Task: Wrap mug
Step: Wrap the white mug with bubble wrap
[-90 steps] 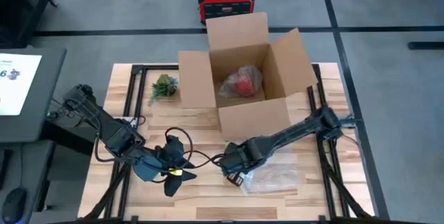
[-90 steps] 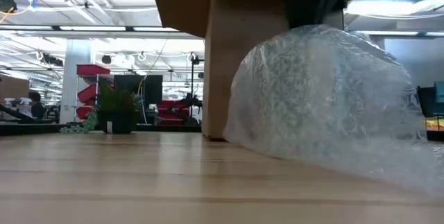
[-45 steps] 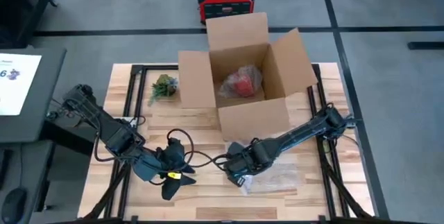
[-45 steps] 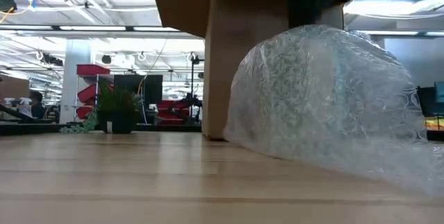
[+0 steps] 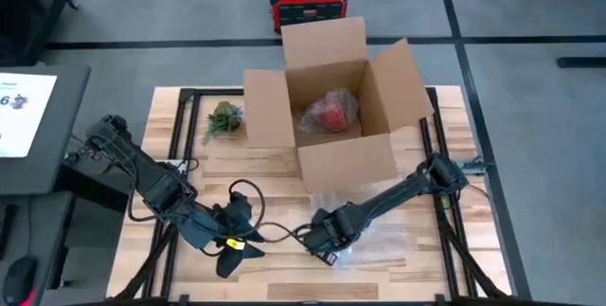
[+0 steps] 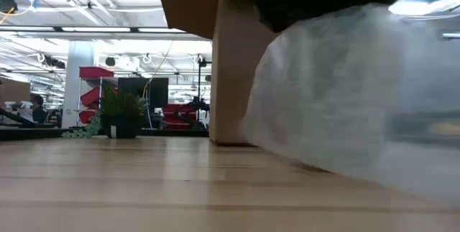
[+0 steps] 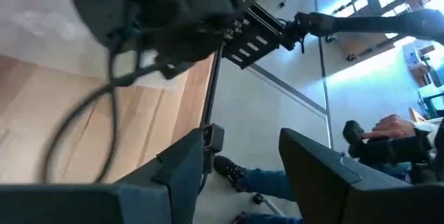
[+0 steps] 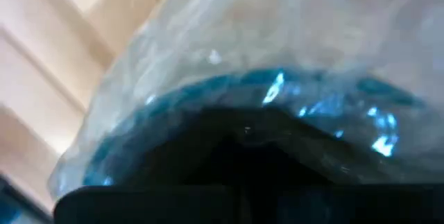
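Your right pincer (image 5: 322,242) has slid toward the lower left of the high view, now sitting nearer the table's (image 5: 275,169) front edge, its arm stretched longer across the frame. The bubble wrap (image 5: 374,242) has been dragged with it; in the low view it now fills more of the right side, blurred. Your left pincer (image 5: 230,252) has dropped slightly lower in the frame.

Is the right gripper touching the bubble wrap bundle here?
Touching. In the right wrist view the bubble wrap bundle fills the frame, pressed right against the right gripper. The high view agrees: the gripper sits at the bundle's edge.
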`<state>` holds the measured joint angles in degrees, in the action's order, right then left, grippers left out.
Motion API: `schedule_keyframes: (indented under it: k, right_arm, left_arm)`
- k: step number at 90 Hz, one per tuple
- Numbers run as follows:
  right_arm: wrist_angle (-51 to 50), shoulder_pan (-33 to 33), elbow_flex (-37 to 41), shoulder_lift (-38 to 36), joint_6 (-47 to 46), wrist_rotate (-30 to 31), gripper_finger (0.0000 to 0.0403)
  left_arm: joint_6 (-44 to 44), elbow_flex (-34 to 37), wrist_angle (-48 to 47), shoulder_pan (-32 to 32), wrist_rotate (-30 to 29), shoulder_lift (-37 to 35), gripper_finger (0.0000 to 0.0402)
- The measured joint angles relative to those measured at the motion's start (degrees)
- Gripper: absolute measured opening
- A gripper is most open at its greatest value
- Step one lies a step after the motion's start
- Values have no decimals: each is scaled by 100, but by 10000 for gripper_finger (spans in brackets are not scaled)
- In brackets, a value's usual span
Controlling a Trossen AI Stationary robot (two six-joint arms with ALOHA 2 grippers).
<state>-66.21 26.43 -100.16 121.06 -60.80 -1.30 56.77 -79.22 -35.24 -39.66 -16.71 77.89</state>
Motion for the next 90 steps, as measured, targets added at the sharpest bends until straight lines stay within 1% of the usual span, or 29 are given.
schedule_keyframes:
  k: [15, 29, 48, 70, 79, 90]
  right_arm:
    - [-112, 207, -4, -257, -333, 4, 1]
    - [-166, 334, -4, -490, -660, 274, 0]
    - [-429, 346, -4, -886, -670, 596, 0]
    - [-729, 335, -6, -1413, -839, 755, 1]
    - [-717, 432, -7, -1688, -918, 927, 19]
    - [-765, 586, 80, -1935, -1270, 1440, 67]
  left_arm:
    - [-15, 0, 0, 0, -45, 0, 171]
    - [-32, 0, 0, 0, -237, 0, 171]
    - [7, 0, 0, 0, -295, 0, 171]
    - [79, 0, 0, 0, -346, 0, 171]
    - [105, 0, 0, 0, -345, 0, 171]
    - [134, 0, 0, 0, -346, 0, 171]
